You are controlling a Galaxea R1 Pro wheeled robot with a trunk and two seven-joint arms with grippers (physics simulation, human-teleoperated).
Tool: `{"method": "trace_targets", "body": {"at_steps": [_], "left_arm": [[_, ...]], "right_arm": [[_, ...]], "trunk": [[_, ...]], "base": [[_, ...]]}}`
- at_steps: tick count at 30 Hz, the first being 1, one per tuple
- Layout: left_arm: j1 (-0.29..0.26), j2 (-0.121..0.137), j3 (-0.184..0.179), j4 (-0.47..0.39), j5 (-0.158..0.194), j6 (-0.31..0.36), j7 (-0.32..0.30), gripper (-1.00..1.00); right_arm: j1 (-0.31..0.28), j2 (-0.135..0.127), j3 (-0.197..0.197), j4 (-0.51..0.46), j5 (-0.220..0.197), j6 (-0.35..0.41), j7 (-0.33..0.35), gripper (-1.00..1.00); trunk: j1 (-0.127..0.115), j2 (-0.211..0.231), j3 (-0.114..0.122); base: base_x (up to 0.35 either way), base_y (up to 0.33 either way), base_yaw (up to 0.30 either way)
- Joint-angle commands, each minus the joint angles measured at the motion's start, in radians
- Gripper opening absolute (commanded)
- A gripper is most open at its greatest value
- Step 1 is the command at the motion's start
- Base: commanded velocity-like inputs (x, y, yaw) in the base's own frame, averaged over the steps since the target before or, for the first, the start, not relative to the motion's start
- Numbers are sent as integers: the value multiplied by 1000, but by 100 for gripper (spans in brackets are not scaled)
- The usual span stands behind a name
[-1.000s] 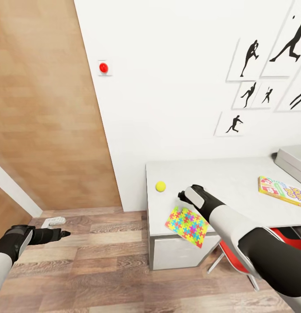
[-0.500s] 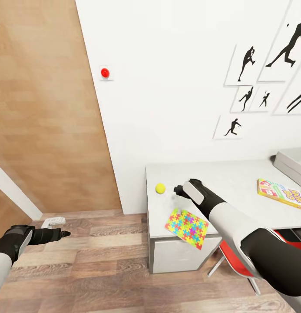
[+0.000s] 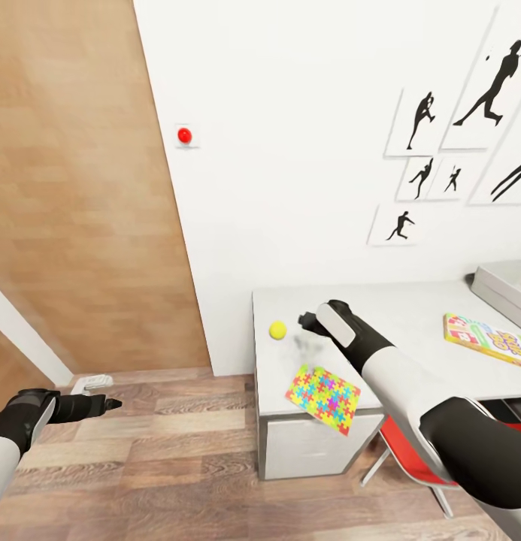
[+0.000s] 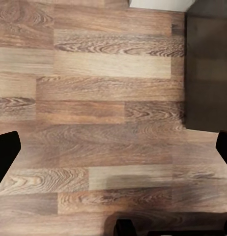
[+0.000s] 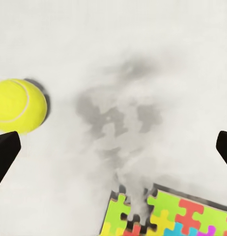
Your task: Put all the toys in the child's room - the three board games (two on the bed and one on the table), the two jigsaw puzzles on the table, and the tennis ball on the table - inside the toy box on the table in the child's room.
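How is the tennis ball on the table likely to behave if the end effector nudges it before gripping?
The tennis ball is round and sits free on the flat table, so it would probably roll. It lies near the table's end, so it might roll off.

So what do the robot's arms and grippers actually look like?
Both arms are smooth and tube-shaped, with glossy white shells joined by black sections. The right arm runs from a black upper part through a white forearm to a black wrist with a pale grey pad. The left gripper is slim, dark and tapers to a point; the right gripper is black and blocky. No cables or markings visible.
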Motion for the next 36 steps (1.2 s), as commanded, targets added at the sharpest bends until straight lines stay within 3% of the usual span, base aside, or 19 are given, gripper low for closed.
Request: {"method": "trace_targets", "body": {"at_steps": [1,6,20,36], "left_arm": [[-1,-1,8,-1,-10,6,-8,100],[-1,-1,8,-1,-10,6,-8,100],[-1,-1,8,-1,-11,6,-8,100],[-1,0,8,-1,-10,6,-8,100]], "right_arm": [[-1,-1,2,-10,-7,7,-9,100],[1,-10,-26,-67,-6,33,-14,100],[10,-74,-72,-179,-9,97,-33,100],[15,-82,-77,-192,-12,107,-34,100]], "trunk": [[0,-1,0],[0,-1,8],[0,-1,32],[0,-1,58]], "base": [[0,0,0],[0,0,0],[0,0,0],[0,0,0]]}}
